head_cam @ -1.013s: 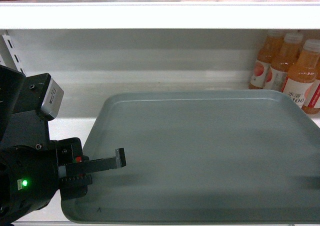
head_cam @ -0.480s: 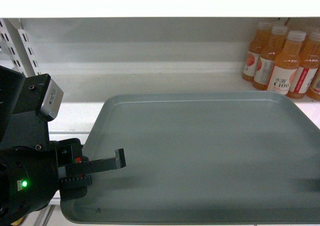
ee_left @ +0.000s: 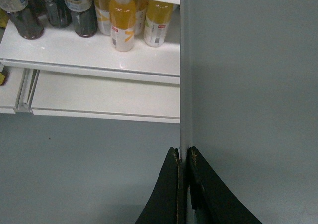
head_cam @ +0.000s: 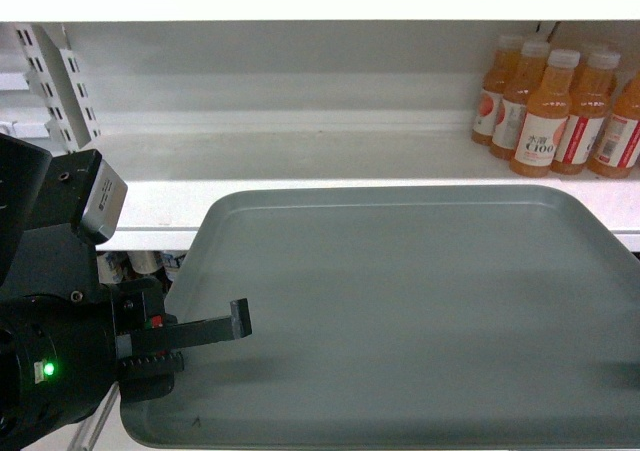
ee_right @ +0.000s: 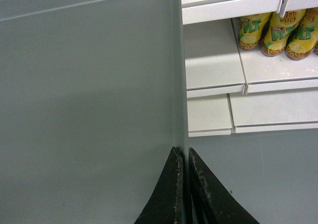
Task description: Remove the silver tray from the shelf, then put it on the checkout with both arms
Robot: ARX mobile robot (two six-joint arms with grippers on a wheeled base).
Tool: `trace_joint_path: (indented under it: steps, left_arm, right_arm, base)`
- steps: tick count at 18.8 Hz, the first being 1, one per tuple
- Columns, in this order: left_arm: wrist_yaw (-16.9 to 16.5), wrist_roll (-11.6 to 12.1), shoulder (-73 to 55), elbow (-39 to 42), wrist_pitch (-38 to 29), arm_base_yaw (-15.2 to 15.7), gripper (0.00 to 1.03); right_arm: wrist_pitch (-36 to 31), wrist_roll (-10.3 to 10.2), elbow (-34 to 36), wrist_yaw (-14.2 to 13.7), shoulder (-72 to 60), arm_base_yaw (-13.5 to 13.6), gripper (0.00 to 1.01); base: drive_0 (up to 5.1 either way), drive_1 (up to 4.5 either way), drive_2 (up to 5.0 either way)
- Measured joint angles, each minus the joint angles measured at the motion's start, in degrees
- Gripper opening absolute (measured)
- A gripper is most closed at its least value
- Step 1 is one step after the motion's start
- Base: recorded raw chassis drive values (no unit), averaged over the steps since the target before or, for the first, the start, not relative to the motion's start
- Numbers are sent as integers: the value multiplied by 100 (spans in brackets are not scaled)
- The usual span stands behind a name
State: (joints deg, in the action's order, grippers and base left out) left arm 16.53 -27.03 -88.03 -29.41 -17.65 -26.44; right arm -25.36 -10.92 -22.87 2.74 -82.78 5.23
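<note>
The silver tray (head_cam: 400,311), grey-green with a low rim, is held level in front of the shelf (head_cam: 300,186). Only its far edge overlaps the board's front edge in the head view. My left gripper (head_cam: 200,331) is shut on the tray's left rim; the left wrist view shows its fingertips (ee_left: 184,154) pinching the rim of the tray (ee_left: 248,85). My right gripper (ee_right: 183,157) is shut on the right rim of the tray (ee_right: 89,95) and lies outside the head view. The checkout is out of view.
Orange juice bottles (head_cam: 550,111) stand at the shelf's back right. Perforated uprights (head_cam: 60,81) rise at the left and an upper shelf board (head_cam: 300,1) runs above. Lower shelves carry bottles (ee_left: 121,23) and yellow bottles (ee_right: 278,30), with grey floor below.
The shelf and bottles have receded in the head view, while tray and left gripper kept their place. The tray now hangs off the board, lower levels showing beside it.
</note>
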Motion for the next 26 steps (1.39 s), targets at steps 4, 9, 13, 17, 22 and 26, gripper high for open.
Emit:
trace_joint_path:
  steps: [4, 9, 13, 17, 22, 26]
  left_arm:
    - [0, 2, 0, 0, -2, 0, 3]
    - [-4, 2, 0, 2, 2, 2, 3]
    - [2, 0, 0, 2, -13, -20, 3]
    - [0, 0, 0, 2, -13, 4, 3]
    - [4, 0, 0, 2, -9, 0, 3]
    - [7, 0, 0, 2, -26, -9, 3]
  right_arm:
    - [4, 0, 0, 7, 0, 0, 3]
    - [-22, 0, -2, 9, 0, 2, 3]
    - [20, 0, 2, -7, 0, -4, 3]
    - [11, -2, -4, 15, 0, 0, 3]
    - [7, -2, 0, 7, 0, 0, 3]
    - [2, -2, 0, 4, 0, -4, 3]
  base:
    - [5, -414, 423]
    - [1, -417, 419]
    - [7, -412, 425]
    - [9, -407, 425]
    - [10, -404, 424]
    - [15, -398, 429]
